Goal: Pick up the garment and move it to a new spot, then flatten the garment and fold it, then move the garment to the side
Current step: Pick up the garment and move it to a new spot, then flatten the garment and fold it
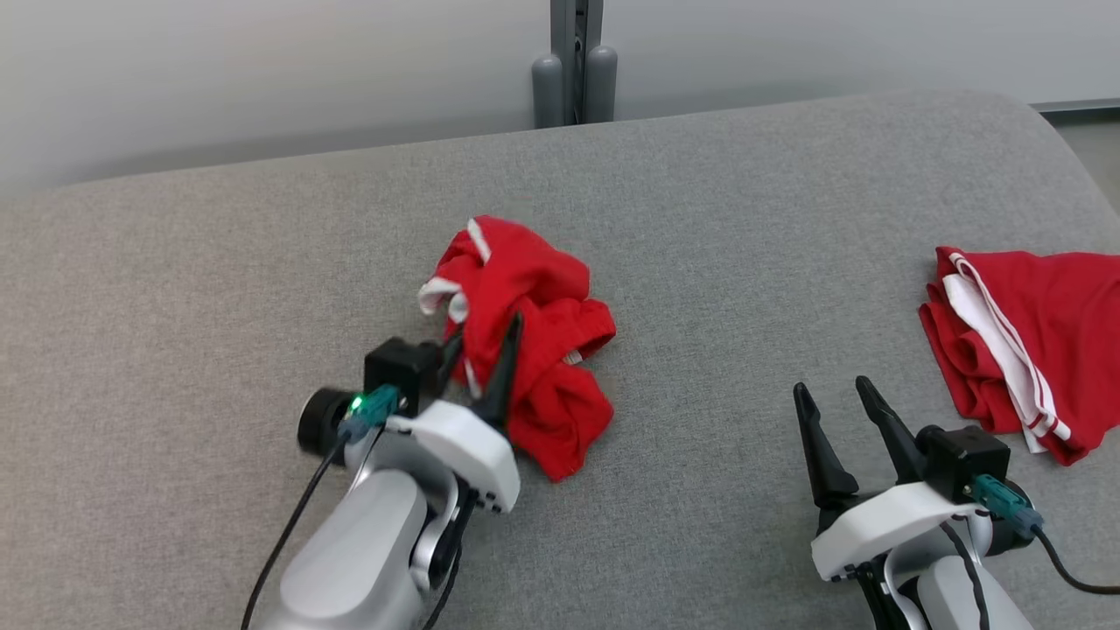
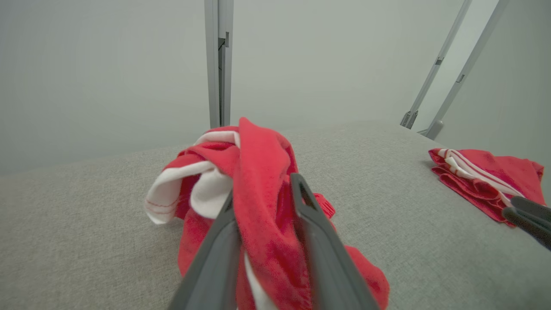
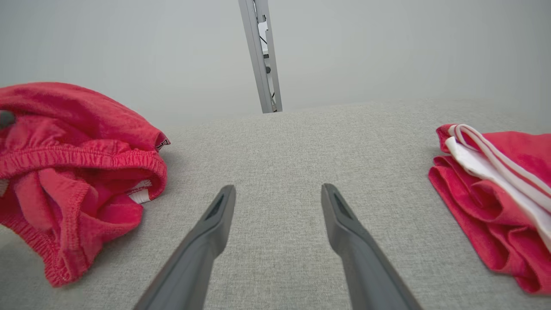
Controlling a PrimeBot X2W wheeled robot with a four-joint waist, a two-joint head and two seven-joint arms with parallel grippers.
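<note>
Head view down onto grey surface [image 1: 700, 219], wrist views low, facing wall [image 2: 107, 64], all share crumpled garment [image 1: 525, 332]

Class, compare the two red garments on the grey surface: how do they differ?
The middle garment lies crumpled, with the left gripper opening around it; the right-hand garment lies roughly folded, untouched, beside the open right gripper. Both are red with white trim.

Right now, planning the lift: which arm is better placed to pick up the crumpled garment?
Left. The left gripper has its jaws opening around a fold of the crumpled garment; the right gripper hangs open over the grey surface.
</note>
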